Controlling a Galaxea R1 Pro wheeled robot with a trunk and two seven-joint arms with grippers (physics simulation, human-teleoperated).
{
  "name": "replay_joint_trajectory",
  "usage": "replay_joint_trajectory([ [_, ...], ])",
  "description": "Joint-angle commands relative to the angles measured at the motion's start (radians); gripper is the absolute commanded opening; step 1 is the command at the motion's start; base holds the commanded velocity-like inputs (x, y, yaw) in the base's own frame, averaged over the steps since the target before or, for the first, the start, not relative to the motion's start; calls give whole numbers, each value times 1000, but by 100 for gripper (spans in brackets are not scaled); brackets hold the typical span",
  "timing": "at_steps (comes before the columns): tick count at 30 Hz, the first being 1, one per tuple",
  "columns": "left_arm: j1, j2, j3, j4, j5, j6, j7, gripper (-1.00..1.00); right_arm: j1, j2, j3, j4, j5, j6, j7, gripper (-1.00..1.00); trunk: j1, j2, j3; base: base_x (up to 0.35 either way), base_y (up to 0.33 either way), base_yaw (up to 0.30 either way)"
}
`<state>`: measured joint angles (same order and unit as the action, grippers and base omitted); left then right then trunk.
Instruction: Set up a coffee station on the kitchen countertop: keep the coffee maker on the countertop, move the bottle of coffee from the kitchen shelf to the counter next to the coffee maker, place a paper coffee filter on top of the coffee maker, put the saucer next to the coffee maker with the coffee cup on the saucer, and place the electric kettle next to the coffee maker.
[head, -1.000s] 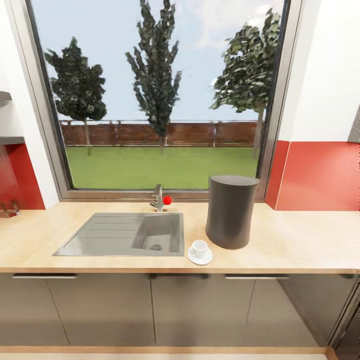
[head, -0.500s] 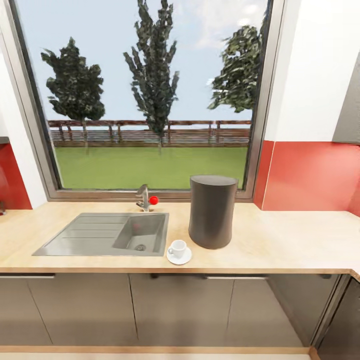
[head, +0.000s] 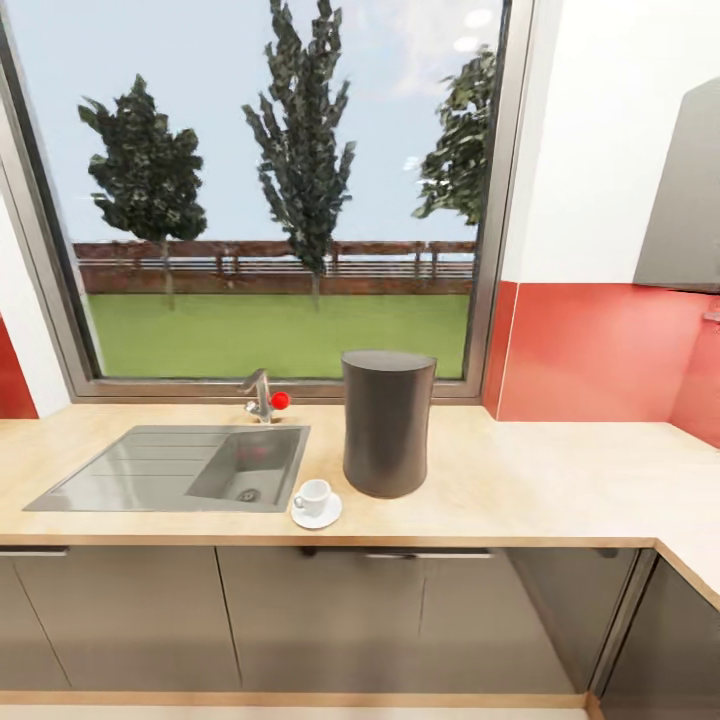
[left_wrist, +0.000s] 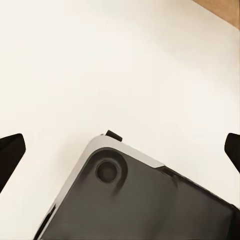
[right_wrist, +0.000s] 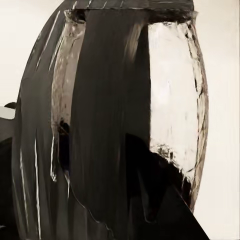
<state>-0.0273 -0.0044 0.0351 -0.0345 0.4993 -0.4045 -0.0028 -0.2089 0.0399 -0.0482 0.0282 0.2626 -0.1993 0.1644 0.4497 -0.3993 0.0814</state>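
Observation:
The tall dark coffee maker (head: 388, 420) stands on the beige kitchen countertop (head: 540, 480), right of the sink. Just in front of it on its left, the white coffee cup (head: 314, 494) sits on the saucer (head: 330, 517). The electric kettle (right_wrist: 170, 100), clear-bodied and dark inside, hangs very close to the right wrist camera against a pale background, carried in my right gripper. The gripper's fingers blend into the dark shapes across the kettle. My left gripper (left_wrist: 121, 152) is open, its dark fingertips (left_wrist: 10, 155) spread wide over pale floor.
A steel sink (head: 170, 480) with a red-knobbed faucet (head: 262, 395) lies below the wide window. The counter turns a corner at the right (head: 690, 560), under a grey wall cabinet (head: 690, 200). Grey cupboard fronts (head: 300, 620) run below the worktop.
The head camera has swung to the right, so sink, cup and coffee maker sit further left in the picture. More of the right-hand counter and cabinet shows.

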Motion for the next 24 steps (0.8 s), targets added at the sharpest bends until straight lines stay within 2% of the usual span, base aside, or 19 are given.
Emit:
replay_joint_trajectory([
  [1, 0, 0, 3, 1, -1, -3, 0, 100, -1, -2, -7, 3, 9, -8, -2, -100, 0, -1, 0, 0, -328, 0],
  [3, 0, 0, 3, 1, -1, -3, 0, 100, -1, -4, -12, 2, 7, -8, -9, -100, 0, -1, 0, 0, -328, 0],
  [5, 0, 0, 3, 1, -1, -3, 0, 100, -1, -7, -33, 1, -11, -10, -29, -100, 0, -1, 0, 0, -328, 0],
  [6, 0, 0, 3, 1, -1, -3, 0, 100, -1, -10, -42, 0, -19, -12, -49, -100, 0, -1, 0, 0, -328, 0],
  [7, 0, 0, 3, 1, -1, -5, 0, 100, -1, -19, -52, -15, -30, -20, -108, -100, 0, -1, 0, 0, -204, 0],
  [9, 0, 0, 3, 1, -1, -6, 0, 100, -1, -29, -55, -35, -33, -24, -142, -100, 0, -1, 0, 0, -74, 0],
  [24, 0, 0, 3, 2, 1, -5, 0, 100, -1, -53, -56, -74, -35, -26, -158, -100, 0, -1, 0, -43, -5, 0],
])
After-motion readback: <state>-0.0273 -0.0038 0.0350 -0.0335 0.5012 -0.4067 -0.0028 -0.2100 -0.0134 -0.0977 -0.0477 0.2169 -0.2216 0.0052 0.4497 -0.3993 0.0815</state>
